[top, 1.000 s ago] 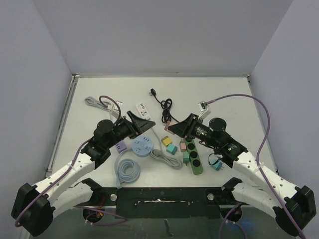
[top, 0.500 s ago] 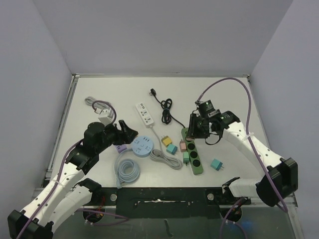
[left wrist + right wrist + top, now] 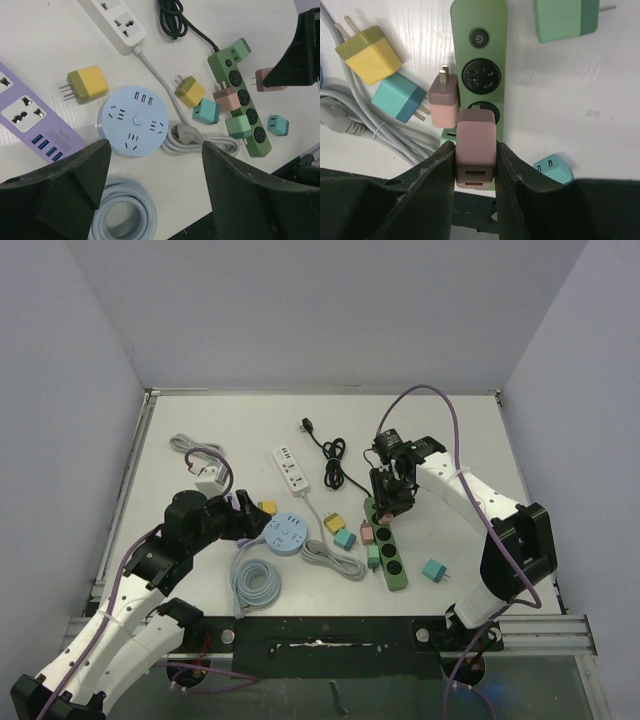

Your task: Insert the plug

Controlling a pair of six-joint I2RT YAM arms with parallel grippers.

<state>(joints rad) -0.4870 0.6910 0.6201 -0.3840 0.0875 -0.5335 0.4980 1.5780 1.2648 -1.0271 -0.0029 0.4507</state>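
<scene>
Clamping one of two pink plugs [image 3: 475,145], right jaws overhang strip [image 3: 479,20]; left jaws wide.

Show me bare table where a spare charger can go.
Bare: the far table behind the white strip and black cable; also right of the green strip, beyond the teal plug. Crowded: between the blue hub and green strip.

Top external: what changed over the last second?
The right gripper shifted right as its arm folded upright. It now hangs over the far end of the green power strip, shut on a pink plug. The left gripper drew back toward its base, open, uncovering a yellow plug on the table. Everything else stayed put.
</scene>
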